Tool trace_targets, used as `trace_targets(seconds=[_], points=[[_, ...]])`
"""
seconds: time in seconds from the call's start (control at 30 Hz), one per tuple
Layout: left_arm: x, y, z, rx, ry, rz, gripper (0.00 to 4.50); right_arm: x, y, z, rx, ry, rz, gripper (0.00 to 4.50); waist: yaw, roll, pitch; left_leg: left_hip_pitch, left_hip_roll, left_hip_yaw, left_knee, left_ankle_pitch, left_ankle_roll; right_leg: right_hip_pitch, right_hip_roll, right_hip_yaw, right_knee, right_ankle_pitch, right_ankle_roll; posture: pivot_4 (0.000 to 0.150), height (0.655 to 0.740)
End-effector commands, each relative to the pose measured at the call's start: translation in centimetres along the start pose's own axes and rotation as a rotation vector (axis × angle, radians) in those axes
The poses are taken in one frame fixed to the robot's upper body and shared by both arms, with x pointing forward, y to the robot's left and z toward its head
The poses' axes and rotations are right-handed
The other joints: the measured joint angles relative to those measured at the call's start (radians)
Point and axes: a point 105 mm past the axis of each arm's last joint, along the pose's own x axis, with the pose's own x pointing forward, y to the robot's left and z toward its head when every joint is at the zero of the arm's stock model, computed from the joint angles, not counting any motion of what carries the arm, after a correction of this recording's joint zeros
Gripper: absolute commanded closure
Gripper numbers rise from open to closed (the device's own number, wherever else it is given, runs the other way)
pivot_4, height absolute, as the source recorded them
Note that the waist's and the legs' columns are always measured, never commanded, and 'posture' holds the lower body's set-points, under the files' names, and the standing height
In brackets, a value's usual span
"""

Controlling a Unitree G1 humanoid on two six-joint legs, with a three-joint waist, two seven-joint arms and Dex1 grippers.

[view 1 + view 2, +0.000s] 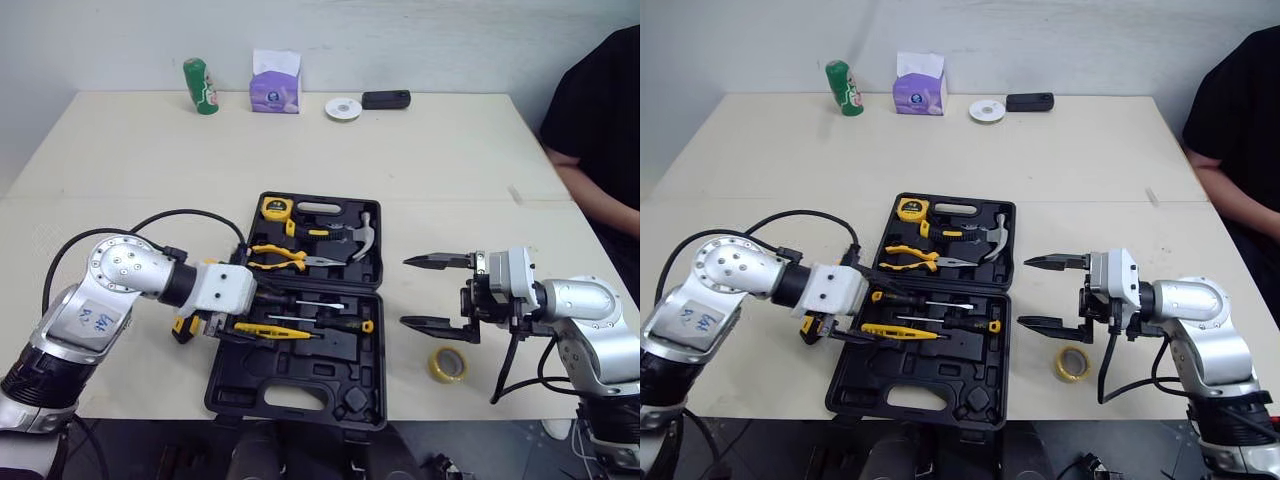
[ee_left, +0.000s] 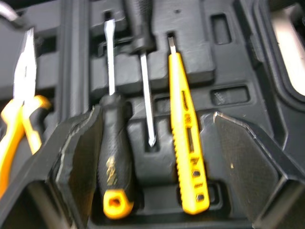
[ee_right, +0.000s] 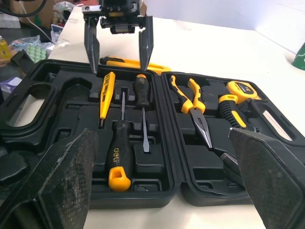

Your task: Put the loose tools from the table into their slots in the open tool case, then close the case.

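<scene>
The left claw (image 2: pixel 156 113) hangs spread over the yellow tester pen (image 2: pixel 183 138), which is best pressed flat into its slot. The right claw (image 1: pixel 404 292), also spread, hovers at the tool case's (image 1: pixel 300 390) three o'clock.

Silver arms (image 1: pixel 112 272), looped black cables (image 1: pixel 186 211)

A: Where do the two head views look from?
B: High up, facing forward and down over the tabletop (image 1: pixel 420 150). Both share the whole open tool case (image 1: pixel 300 395).
A: And the wrist views?
B: The left sits close above the screwdrivers (image 2: pixel 114 157) in the case. The right looks low across the case from the robot's right, facing the left hand (image 3: pixel 119 69).
</scene>
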Motion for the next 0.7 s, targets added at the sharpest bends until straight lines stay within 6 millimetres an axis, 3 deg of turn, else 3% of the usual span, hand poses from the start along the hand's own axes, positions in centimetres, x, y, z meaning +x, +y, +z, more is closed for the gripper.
trace_targets(seconds=[0.03, 0.13, 0.17, 0.2, 0.47, 0.7], points=[[-1.5, -0.4, 1.4, 0.019, -0.136, 0.029, 0.54, -0.3, 0.1, 0.7, -0.028, -0.01, 0.011, 0.0, 0.0, 0.0, 0.0, 0.0, 0.0, 0.0, 0.0, 0.0, 0.0, 0.0, 0.0, 0.0, 0.0, 0.0, 0.0, 0.15, 0.74], [-1.8, -1.9, 0.9, -0.03, -0.185, 0.003, 0.54, -0.5, 0.2, 0.5, -0.027, -0.009, 0.012, 0.0, -0.003, 0.0, 0.0, 0.0, 0.001, 0.0, 0.0, 0.0, 0.0, 0.0, 0.0, 0.0, 0.0, 0.0, 0.0, 0.15, 0.74], [-1.8, -2.2, 0.6, -0.052, -0.197, 0.007, 1.06, -0.5, 0.3, 0.5, -0.027, -0.009, 0.013, 0.0, -0.002, 0.0, 0.0, 0.0, 0.001, 0.0, 0.0, 0.0, 0.0, 0.0, 0.0, 0.0, 0.0, 0.0, 0.0, 0.15, 0.74], [-1.7, -2.4, 0.4, -0.071, -0.208, 0.012, 1.26, -0.4, 0.3, 0.4, -0.027, -0.01, 0.014, 0.0, -0.001, 0.0, 0.0, 0.001, 0.001, 0.0, 0.0, 0.0, 0.0, 0.0, 0.0, 0.0, 0.0, 0.0, 0.0, 0.15, 0.74], [0.3, -2.9, -1.4, -0.2, -0.274, 0.086, 4.46, 0.1, 0.4, 0.4, -0.023, -0.024, 0.024, 0.0, 0.0, 0.0, 0.0, 0.0, 0.001, 0.0, 0.0, 0.0, 0.0, 0.0, 0.0, 0.0, 0.0, 0.0, 0.0, 0.15, 0.74], [1.3, -3.2, -3.2, -0.242, -0.248, 0.11, 4.46, 0.3, 0.6, 0.3, -0.013, -0.019, 0.032, 0.0, -0.001, 0.0, 0.0, 0.001, 0.001, 0.0, 0.0, 0.0, -0.001, 0.0, 0.0, 0.0, 0.0, 0.0, 0.0, 0.15, 0.74]])
